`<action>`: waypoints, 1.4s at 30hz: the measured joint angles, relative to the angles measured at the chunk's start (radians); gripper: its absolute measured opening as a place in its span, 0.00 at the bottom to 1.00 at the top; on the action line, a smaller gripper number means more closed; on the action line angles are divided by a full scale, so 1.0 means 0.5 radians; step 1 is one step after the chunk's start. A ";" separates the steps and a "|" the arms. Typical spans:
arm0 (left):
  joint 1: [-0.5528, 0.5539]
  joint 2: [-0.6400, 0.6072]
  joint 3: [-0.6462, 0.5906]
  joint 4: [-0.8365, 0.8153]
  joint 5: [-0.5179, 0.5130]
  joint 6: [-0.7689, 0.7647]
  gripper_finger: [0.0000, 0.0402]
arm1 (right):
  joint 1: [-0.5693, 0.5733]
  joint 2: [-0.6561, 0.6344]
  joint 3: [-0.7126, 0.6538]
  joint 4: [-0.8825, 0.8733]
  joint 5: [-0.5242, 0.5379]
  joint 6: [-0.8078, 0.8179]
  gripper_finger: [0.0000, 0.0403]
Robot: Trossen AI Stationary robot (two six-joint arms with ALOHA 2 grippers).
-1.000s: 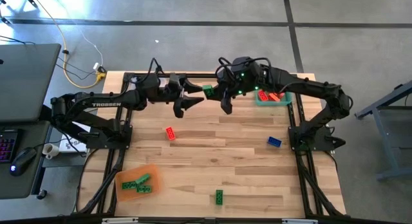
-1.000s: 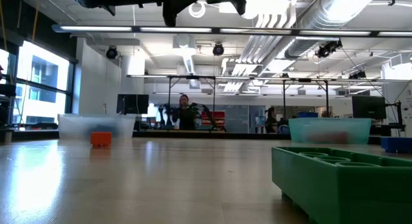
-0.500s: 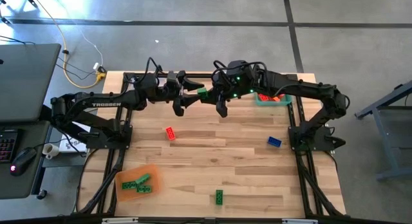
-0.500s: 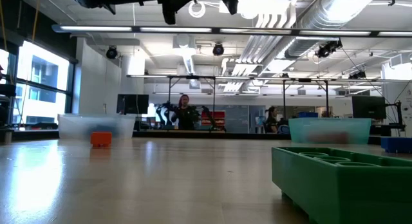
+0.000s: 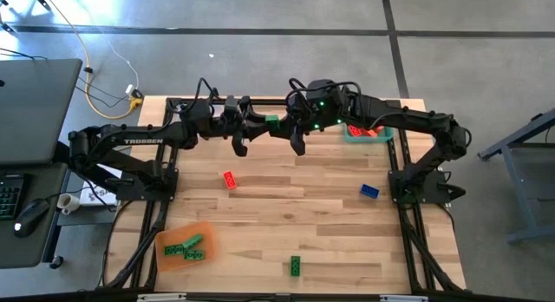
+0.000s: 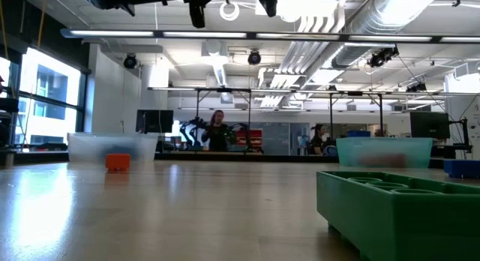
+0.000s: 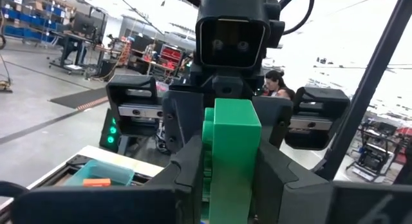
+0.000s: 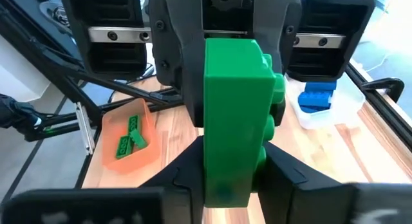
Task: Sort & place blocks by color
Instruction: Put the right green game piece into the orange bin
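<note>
Green block [image 5: 272,121] sits clamped between left gripper [image 5: 257,125] and right gripper [image 5: 286,128], both gripping it.

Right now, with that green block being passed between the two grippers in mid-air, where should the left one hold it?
On the green block, its two long flat sides, coming end-on from opposite the right gripper. The left gripper already pinches there; studs face sideways.

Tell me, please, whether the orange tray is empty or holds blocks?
Holds blocks: the orange tray at the table's near left corner has green blocks lying in it.
</note>
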 joint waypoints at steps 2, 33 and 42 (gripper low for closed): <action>-0.016 0.000 0.000 0.000 0.000 -0.007 0.16 | 0.002 0.000 0.000 -0.007 -0.010 -0.002 0.27; -0.385 -0.326 0.000 -1.112 -0.157 -0.010 0.16 | 0.189 -0.001 0.001 -0.775 0.015 0.245 0.66; -0.779 -0.585 0.000 -1.810 -0.462 -0.231 0.16 | 0.336 -0.001 0.001 -1.005 0.221 0.446 0.66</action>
